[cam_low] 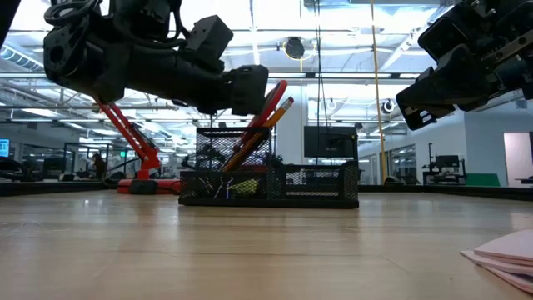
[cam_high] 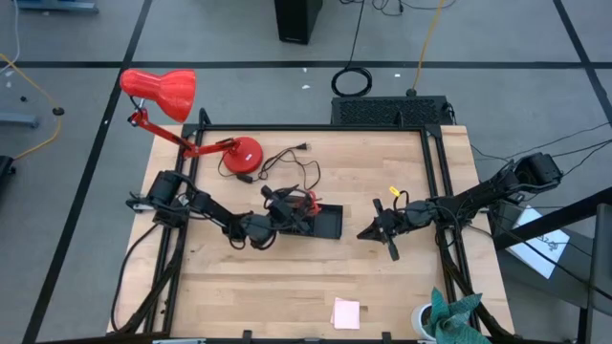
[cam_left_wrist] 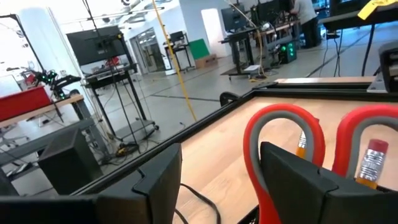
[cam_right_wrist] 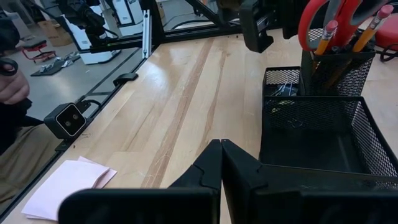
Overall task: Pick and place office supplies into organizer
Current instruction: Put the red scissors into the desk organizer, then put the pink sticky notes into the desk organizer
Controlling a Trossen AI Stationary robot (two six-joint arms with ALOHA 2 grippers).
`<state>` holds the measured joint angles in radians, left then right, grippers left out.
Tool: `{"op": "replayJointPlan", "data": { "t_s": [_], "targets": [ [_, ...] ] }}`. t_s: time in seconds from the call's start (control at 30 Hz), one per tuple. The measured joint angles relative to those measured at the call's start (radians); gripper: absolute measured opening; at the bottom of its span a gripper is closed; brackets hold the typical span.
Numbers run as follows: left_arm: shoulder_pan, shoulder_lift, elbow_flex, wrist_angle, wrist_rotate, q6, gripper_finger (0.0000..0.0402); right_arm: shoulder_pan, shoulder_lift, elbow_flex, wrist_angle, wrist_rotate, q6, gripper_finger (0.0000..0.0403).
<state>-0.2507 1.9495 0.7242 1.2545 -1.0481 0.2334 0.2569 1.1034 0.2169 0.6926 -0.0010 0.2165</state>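
Red scissors (cam_low: 268,104) are standing handles-up in the tall cup part of the black mesh organizer (cam_low: 268,179), and orange pencils (cam_low: 260,129) are leaning beside them in the same cup. The organizer is sitting near the middle of the table (cam_high: 287,287), a little toward the far edge.

The left gripper (cam_high: 277,208) is hanging right over that cup, just by the scissor handles, with its fingers (cam_left_wrist: 155,183) spread apart and holding nothing. The right gripper (cam_high: 381,229) is waiting above the table just off the organizer's right end, with its fingers (cam_right_wrist: 214,165) pressed tight together and nothing between them.

What could go wrong? The left gripper is so close to the handles that if it is pulling away crooked, a finger could be catching a loop and tipping the scissors out, or even knocking the light organizer over. The pencils are leaning too, so a bump could be spilling them.

Down in a low front part of the organizer, something small and yellow (cam_low: 242,188) and some thin dark bits are lying, but I cannot tell just what the dark bits are. The wide low part nearest the right gripper is looking bare inside.

Pink sticky notes (cam_high: 346,312) are lying alone by the near edge of the table, well apart from the organizer. They are not put away yet.
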Motion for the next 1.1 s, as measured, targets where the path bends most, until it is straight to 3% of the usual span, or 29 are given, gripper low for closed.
{"op": "replayJointPlan", "data": {
  "t_s": [0.23,0.43,0.53,0.67,0.8,0.93,1.03,1.1],
  "targets": [
    [-0.022,-0.03,0.0,-0.005,-0.002,0.023,0.0223,0.0,0.0,0.0,0.0,0.0,0.0,0.0],
    [-0.06,-0.129,0.0,-0.057,-0.008,0.08,0.0223,0.0,0.0,0.0,0.0,0.0,0.0,0.0],
    [-0.096,-0.23,0.0,-0.191,0.025,0.15,0.0223,0.0,0.0,0.0,0.0,0.0,0.0,0.0],
    [-0.138,-0.404,0.0,-0.507,0.108,0.201,0.0219,0.0,0.0,0.0,0.0,0.0,0.0,0.0],
    [-0.175,-0.569,0.0,-0.769,0.117,0.239,0.0171,0.0,0.0,0.0,0.0,0.0,0.0,0.0],
    [-0.215,-0.67,0.0,-0.997,0.209,0.34,0.0078,0.0,0.0,0.0,0.0,0.0,0.0,0.0],
    [-0.232,-0.724,0.0,-1.131,0.377,0.368,0.0014,0.0,0.0,0.0,0.0,0.001,0.0,0.0],
    [-0.233,-0.754,0.0,-1.2,0.528,0.337,0.0013,0.0,0.0,0.0,0.0,0.002,0.0,0.0]
  ]
}}
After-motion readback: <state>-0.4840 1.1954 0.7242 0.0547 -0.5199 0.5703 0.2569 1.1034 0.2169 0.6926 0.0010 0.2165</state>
